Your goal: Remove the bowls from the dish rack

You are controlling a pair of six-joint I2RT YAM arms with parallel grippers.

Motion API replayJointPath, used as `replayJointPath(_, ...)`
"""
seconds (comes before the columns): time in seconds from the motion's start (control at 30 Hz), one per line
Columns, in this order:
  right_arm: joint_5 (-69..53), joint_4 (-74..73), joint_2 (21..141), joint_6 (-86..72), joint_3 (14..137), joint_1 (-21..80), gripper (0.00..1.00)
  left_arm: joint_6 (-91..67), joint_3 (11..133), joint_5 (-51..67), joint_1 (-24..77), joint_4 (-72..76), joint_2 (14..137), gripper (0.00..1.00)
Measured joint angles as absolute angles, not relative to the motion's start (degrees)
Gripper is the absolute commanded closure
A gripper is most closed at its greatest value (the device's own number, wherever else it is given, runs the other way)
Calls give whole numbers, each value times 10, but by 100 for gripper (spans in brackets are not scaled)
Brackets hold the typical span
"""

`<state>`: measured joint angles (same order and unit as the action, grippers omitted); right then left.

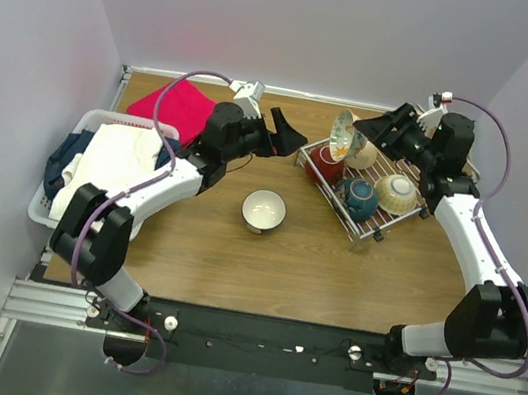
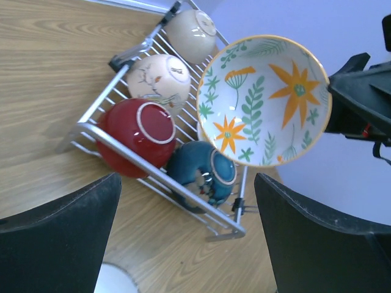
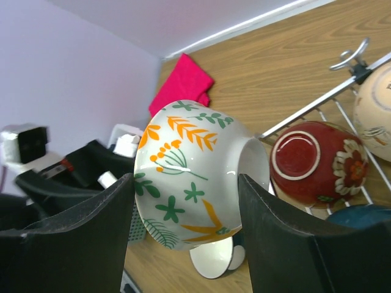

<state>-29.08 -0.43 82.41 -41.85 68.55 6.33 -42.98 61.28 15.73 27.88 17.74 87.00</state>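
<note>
Right end effector (image 3: 184, 189): clenched on the floral bowl (image 2: 264, 101), one finger on either side of its body.
Floral bowl: held tipped on edge at the far-left corner of the dish rack (image 1: 329, 200), above the red bowl (image 2: 137, 137). Its patterned inside faced the left arm.
Left end effector (image 1: 280, 134): released, with the jaws spread wide and nothing between them. We saw it in the far middle of the table (image 1: 233, 263), pointed at the rack and just beside it.
Dish rack: sat at the far-right corner of the table, turned at an angle to the edges.
Bowls in the rack: we counted at least five, all showing their foot rings. They included the red bowl at the left corner, a teal bowl (image 2: 201, 171) touching it, a cream bowl (image 2: 157, 79) and a tan bowl (image 2: 192, 33) (how steeply each leaned we could not tell).
White bowl (image 1: 265, 210): stood upright on the table's middle, well apart from the rack.
White basket (image 1: 36, 210): sat at the left edge, holding folded cloths.
Pink cloth (image 1: 173, 106): lay at the far-left corner, beside the basket.
</note>
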Motion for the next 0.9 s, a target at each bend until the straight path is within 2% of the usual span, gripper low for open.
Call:
replayJointPath(0.17,-316,21,797,-446,667,63,67,-470,658,174,296,212,947,1)
replayJointPath(0.27,-330,36,788,-460,657,63,67,-493,678,186,303,229,980,5)
replayJointPath(0.37,-341,46,781,-471,645,63,67,-518,690,201,311,258,1008,10)
replayJointPath(0.57,-361,65,775,-497,620,63,67,-561,705,226,323,305,1046,29)
replayJointPath(0.67,-369,74,775,-509,613,63,67,-585,708,239,324,330,1063,45)
replayJointPath(0.7,-371,77,775,-511,612,63,66,-592,708,243,324,339,1069,55)
replayJointPath(0.77,-373,81,774,-515,611,63,66,-607,708,250,325,348,1077,65)
replayJointPath(0.8,-374,82,773,-515,609,63,66,-615,708,253,325,354,1081,76)
replayJointPath(0.9,-377,86,770,-519,604,63,62,-629,706,258,325,369,1084,93)
